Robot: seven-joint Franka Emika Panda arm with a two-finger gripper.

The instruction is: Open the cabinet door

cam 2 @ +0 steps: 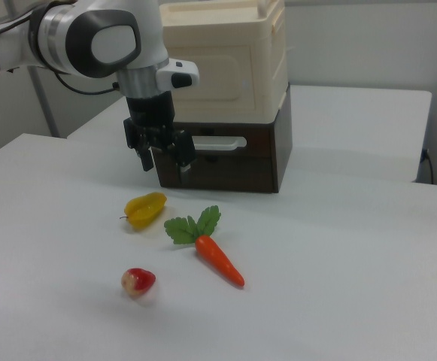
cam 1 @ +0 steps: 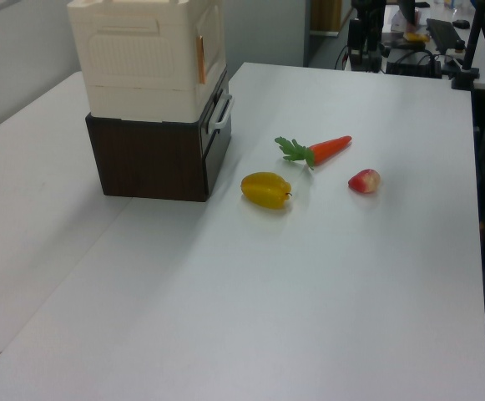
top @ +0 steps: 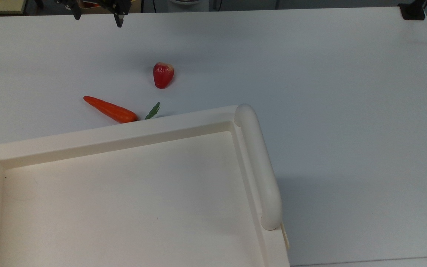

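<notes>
The cabinet is a large cream-white box with a recessed top and a thick rounded rail, standing on a dark brown drawer unit. In the right view, the cabinet shows its cabinet door, a flat rimmed panel lying flush with the front. In the left view the cabinet door has a brown tab at its edge. My gripper hangs open and empty over the table's far edge in the top view, well away from the cabinet. In the right view the gripper points down.
An orange toy carrot with green leaves, a red fruit and a yellow fruit lie on the white table between gripper and cabinet. The drawer unit has a white handle. Open tabletop stretches to the top view's right.
</notes>
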